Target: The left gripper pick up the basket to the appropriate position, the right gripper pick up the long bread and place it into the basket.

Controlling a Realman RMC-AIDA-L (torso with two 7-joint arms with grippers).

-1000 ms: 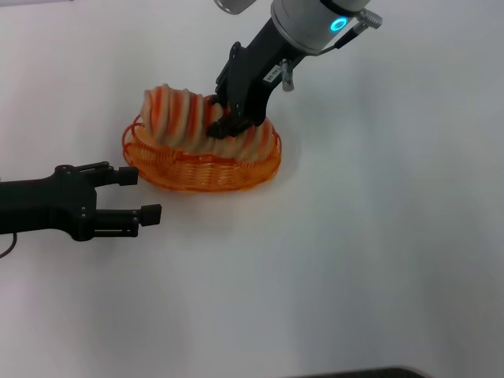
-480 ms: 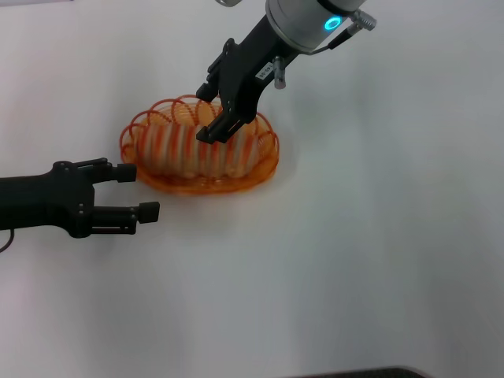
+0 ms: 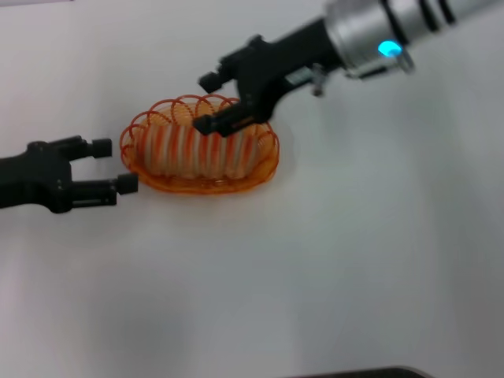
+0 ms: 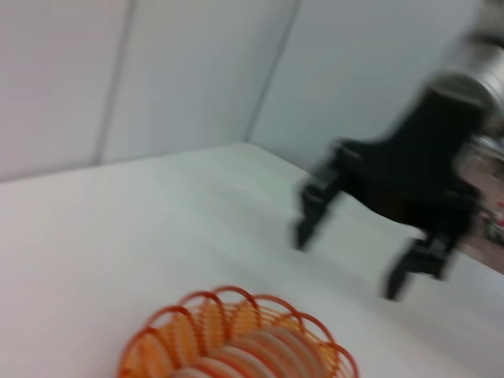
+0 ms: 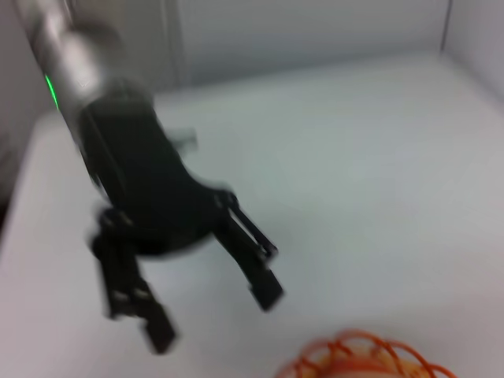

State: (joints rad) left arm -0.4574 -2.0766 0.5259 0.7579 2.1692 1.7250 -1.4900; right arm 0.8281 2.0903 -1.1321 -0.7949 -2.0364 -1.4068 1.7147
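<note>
While the long bread lies in the basket, the right pincer above it and the left pincer beside it are spread apart, holding nothing.

Black left gripper, silver-wristed black right gripper

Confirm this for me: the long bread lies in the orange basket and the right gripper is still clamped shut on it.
Not quite. The long bread does lie in the orange basket, but the head view shows the right gripper open and lifted clear of the loaf, no longer clamping it.
</note>
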